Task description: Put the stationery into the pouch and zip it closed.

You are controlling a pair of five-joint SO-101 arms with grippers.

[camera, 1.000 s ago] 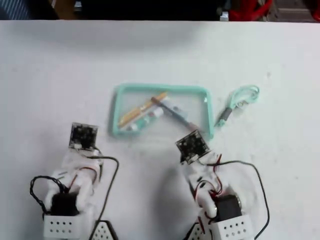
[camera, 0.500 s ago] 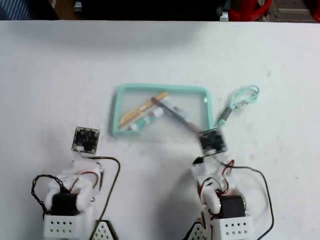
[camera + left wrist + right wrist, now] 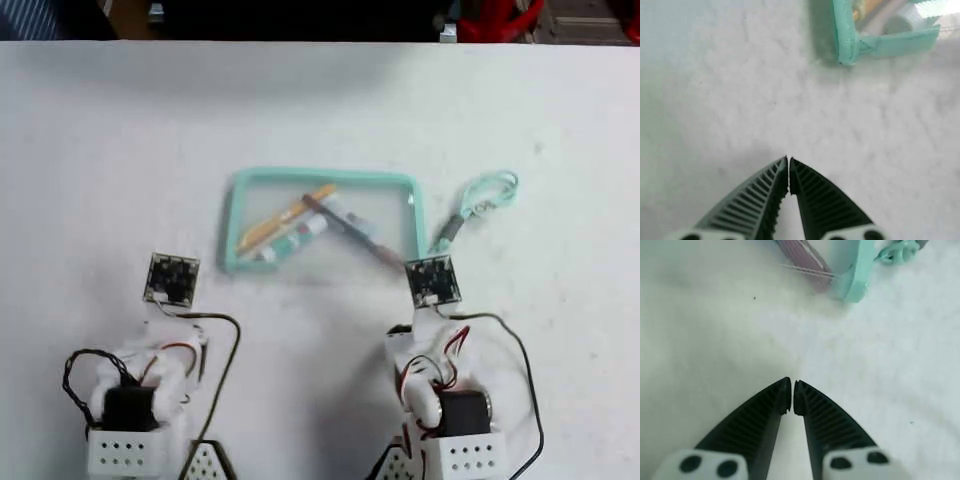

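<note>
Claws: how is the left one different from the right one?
The left claw faces the pouch's left near corner; the right claw faces its right near corner, by the strap. The left claw seems farther from the pouch than the right claw. Both are shut and empty.

One pouch [image 3: 322, 176], holding one yellow pencil [image 3: 285, 218], one dark pen [image 3: 345, 228] and one white tube [image 3: 297, 240]. One teal strap [image 3: 487, 192] beside the pouch. Two claws near it: left claw [image 3: 788, 172], right claw [image 3: 792, 390].
</note>
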